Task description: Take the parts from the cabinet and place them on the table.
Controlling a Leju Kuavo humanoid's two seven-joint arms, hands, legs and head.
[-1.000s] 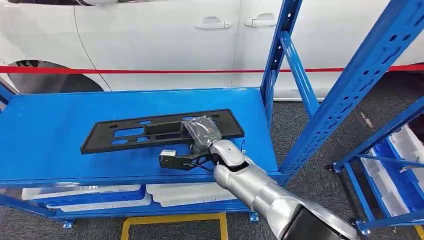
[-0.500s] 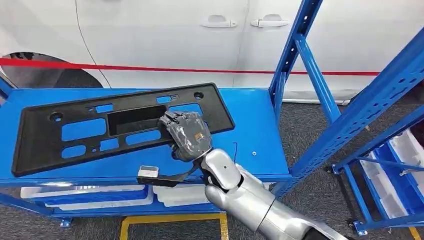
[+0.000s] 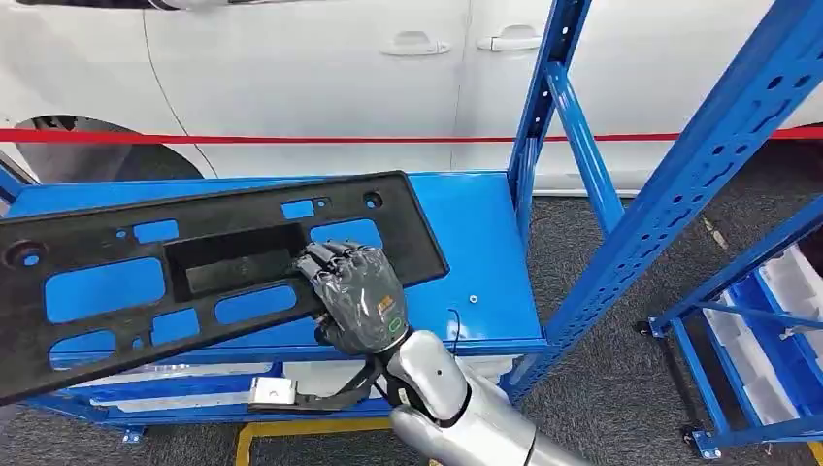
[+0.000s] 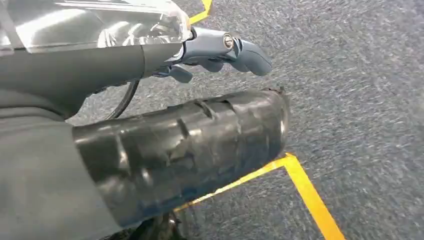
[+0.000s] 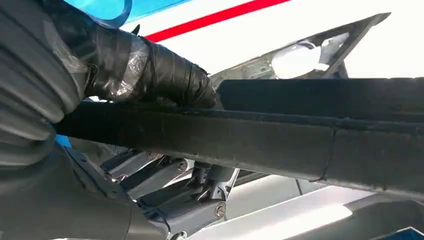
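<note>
I see my right hand (image 3: 354, 296) gripping the black panel (image 3: 194, 267) at its near edge, fingers above, thumb beneath. The panel is tilted, raised above the blue shelf (image 3: 480, 233), overhanging its left edge. My left hand (image 4: 215, 50) hangs over carpet, fingers loosely curled, holding nothing.

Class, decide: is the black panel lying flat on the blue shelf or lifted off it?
Lifted: the right hand grips the black panel, tilted above the blue shelf.

A white car (image 3: 320, 87) stands behind a red barrier tape (image 3: 291, 139); yellow floor line (image 3: 335, 424) crosses grey carpet (image 3: 611, 379).
</note>
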